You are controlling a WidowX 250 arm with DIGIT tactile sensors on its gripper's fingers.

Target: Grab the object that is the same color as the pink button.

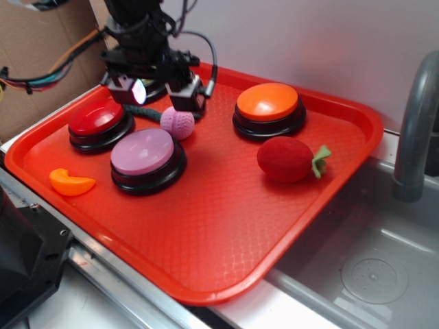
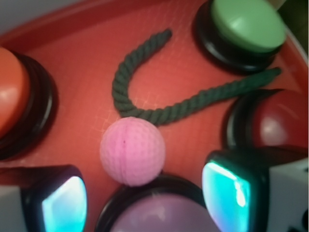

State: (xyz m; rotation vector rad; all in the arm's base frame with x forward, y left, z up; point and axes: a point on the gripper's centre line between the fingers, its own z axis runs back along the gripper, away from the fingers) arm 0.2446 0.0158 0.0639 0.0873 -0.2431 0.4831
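Observation:
The small pale pink dimpled ball (image 1: 178,123) lies on the red tray (image 1: 226,219), touching the far edge of the pink button (image 1: 143,152). In the wrist view the ball (image 2: 132,151) sits just beyond the pink button's black rim (image 2: 159,212). My gripper (image 1: 162,94) hangs open just above and behind the ball, its lit fingertips (image 2: 65,205) wide apart. The ball lies ahead of the gap, not between the pads.
A red button (image 1: 99,122), an orange button (image 1: 269,108) and a green button (image 2: 246,26) stand on the tray. A dark green rope (image 2: 154,108) lies behind the ball. A red plush fruit (image 1: 287,159) and an orange slice (image 1: 70,182) lie nearby. A sink and faucet (image 1: 411,130) are right.

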